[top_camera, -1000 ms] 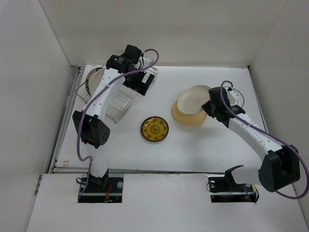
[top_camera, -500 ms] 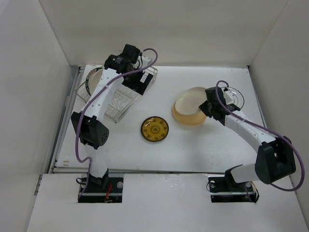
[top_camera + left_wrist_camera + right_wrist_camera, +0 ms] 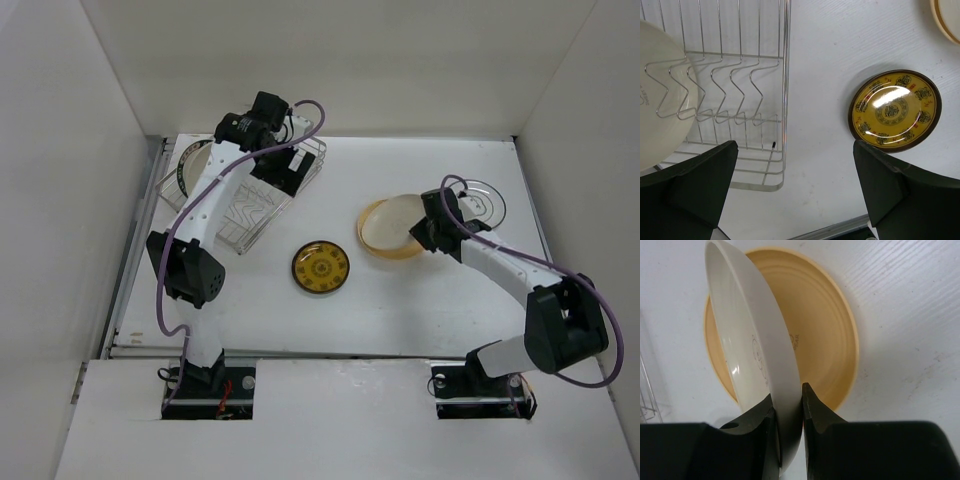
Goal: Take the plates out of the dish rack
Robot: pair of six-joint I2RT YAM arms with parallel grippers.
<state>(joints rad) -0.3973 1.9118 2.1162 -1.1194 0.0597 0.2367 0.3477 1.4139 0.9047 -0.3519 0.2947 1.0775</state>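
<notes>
Cream plate (image 3: 755,355) is pinched by its rim in the right gripper (image 3: 788,401), tilted steeply over the yellow-orange plate (image 3: 827,340) on the table (image 3: 400,300), possibly touching it, hard to tell. Left gripper (image 3: 795,172) hangs spread wide above the dish rack (image 3: 785,75), where the patterned-rim plate (image 3: 190,165) stands at one end. Dark gold-centred plate (image 3: 895,111) lies beside the rack.

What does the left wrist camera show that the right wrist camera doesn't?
Only left wrist: the dark plate with gold centre flat on the table, a pale plate standing in the dish rack, and the open left gripper. Only right wrist: the right gripper, clamping the cream plate tilted on edge. Both: the cream plate and the yellow-orange plate (a sliver of each in left wrist), the table, and some rack wire.
</notes>
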